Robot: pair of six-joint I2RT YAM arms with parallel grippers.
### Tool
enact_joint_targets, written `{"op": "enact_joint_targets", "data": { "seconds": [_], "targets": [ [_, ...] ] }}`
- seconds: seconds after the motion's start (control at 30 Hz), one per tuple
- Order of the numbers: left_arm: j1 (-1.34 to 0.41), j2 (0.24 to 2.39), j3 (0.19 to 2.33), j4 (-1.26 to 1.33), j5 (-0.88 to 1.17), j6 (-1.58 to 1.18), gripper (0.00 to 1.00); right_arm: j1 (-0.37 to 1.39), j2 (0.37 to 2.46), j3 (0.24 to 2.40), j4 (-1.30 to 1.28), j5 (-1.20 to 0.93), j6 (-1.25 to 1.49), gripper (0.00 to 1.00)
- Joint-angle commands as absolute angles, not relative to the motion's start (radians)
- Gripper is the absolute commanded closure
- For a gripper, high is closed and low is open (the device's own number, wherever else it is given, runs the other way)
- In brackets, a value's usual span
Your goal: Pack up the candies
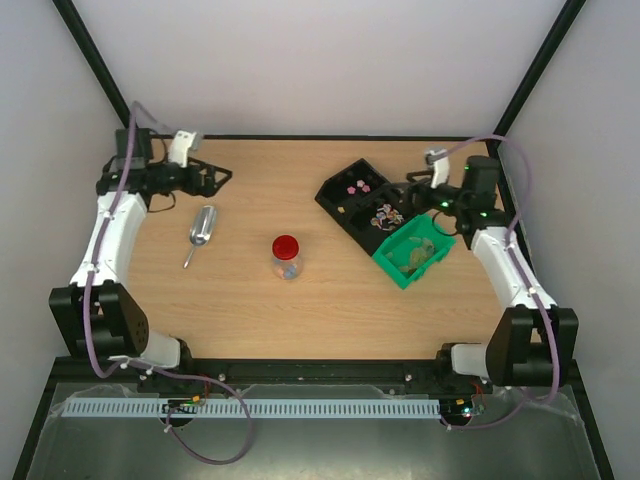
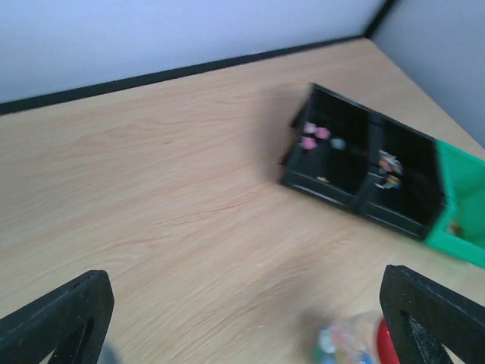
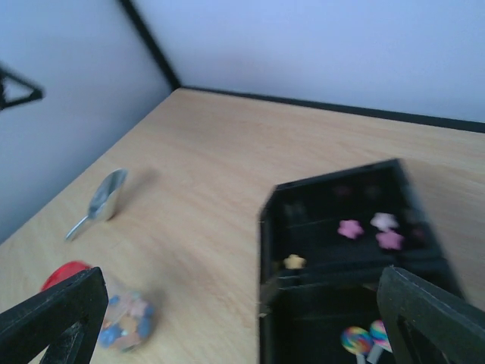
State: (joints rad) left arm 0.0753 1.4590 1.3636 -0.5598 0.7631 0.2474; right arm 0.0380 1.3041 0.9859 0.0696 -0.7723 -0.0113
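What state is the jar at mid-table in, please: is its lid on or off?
Lid on. From above, the red lid sits atop the clear jar, with some candies inside.

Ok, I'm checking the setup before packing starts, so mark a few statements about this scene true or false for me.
1. The red lid sits on the jar. True.
2. The left hand holds the metal scoop. False: the scoop lies on the table, and the hand is open and empty.
3. Pink candies lie in a black bin. True.
4. The green bin stands left of the jar. False: it is to the right, beside the black bin.
5. The right hand is shut. False: it is open.
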Motion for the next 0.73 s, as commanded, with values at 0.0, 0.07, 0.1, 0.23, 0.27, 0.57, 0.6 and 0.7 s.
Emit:
{"op": "enact_joint_targets", "data": {
  "seconds": [0.0, 0.07, 0.1, 0.23, 0.27, 0.57, 0.6, 0.7],
  "targets": [
    [0.213, 1.426, 1.250, -0.387, 0.755, 0.041, 0.01, -0.116, 1.272, 0.943, 0.102, -0.839, 0.132, 0.01],
    [0.241, 1.419, 1.206, -0.366, 0.659, 0.033, 0.01, -0.187, 1.268, 0.908, 0.123, -0.844, 0.156, 0.01],
    [0.248, 1.419, 1.186, -0.366, 0.590, 0.051, 0.01, -0.220, 1.267, 0.893, 0.134, -0.849, 0.166, 0.02],
    [0.256, 1.404, 1.081, -0.344, 0.455, 0.101, 0.01, -0.347, 1.272, 0.832, 0.177, -0.857, 0.201, 0.01],
    [0.256, 1.395, 1.052, -0.332, 0.434, 0.105, 0.01, -0.366, 1.273, 0.815, 0.185, -0.857, 0.203, 0.01],
    [0.254, 1.337, 0.917, -0.287, 0.329, 0.103, 0.01, -0.408, 1.306, 0.756, 0.181, -0.806, 0.148, 0.01],
    [0.255, 1.332, 0.912, -0.286, 0.320, 0.100, 0.01, -0.407, 1.315, 0.758, 0.187, -0.816, 0.156, 0.02],
    [0.254, 1.308, 0.889, -0.265, 0.289, 0.089, 0.01, -0.407, 1.342, 0.759, 0.208, -0.829, 0.171, 0.01]
  ]
}}
